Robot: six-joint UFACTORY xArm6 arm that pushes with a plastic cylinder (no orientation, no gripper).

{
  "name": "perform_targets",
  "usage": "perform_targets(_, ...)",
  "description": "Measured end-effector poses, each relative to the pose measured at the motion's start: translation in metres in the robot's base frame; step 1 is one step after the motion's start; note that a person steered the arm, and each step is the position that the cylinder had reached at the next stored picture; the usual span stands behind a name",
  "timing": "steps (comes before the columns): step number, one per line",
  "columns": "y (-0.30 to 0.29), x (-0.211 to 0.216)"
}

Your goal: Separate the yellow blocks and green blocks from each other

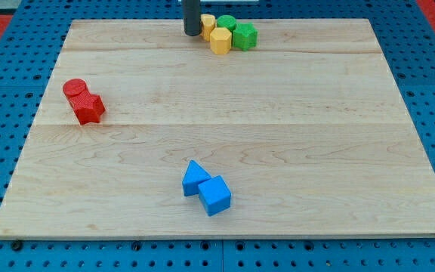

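Two yellow blocks and two green blocks sit bunched together near the view's top middle of the wooden board (278, 113). A yellow hexagonal block (220, 41) is at the front, and a second yellow block (208, 23) lies behind it to the left. A green round block (226, 23) is at the back, and a green star-like block (245, 35) is on the right. All of them touch their neighbours. My tip (192, 33) is just left of the cluster, beside the rear yellow block.
Two red blocks, a cylinder (75, 89) and a star-like one (89, 108), touch each other at the view's left. A blue triangular block (195, 177) and a blue cube (215, 195) touch each other near the view's bottom middle. Blue pegboard surrounds the board.
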State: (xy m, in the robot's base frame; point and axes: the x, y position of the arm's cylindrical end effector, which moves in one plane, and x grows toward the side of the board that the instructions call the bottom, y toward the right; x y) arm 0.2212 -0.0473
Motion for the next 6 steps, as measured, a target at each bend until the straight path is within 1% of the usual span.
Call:
perform_targets(1,-0.016,-0.025)
perform_targets(2,-0.023,-0.028)
perform_targets(3,0.0,-0.029)
perform_targets(4,0.043,-0.029)
perform_targets(6,0.053,-0.029)
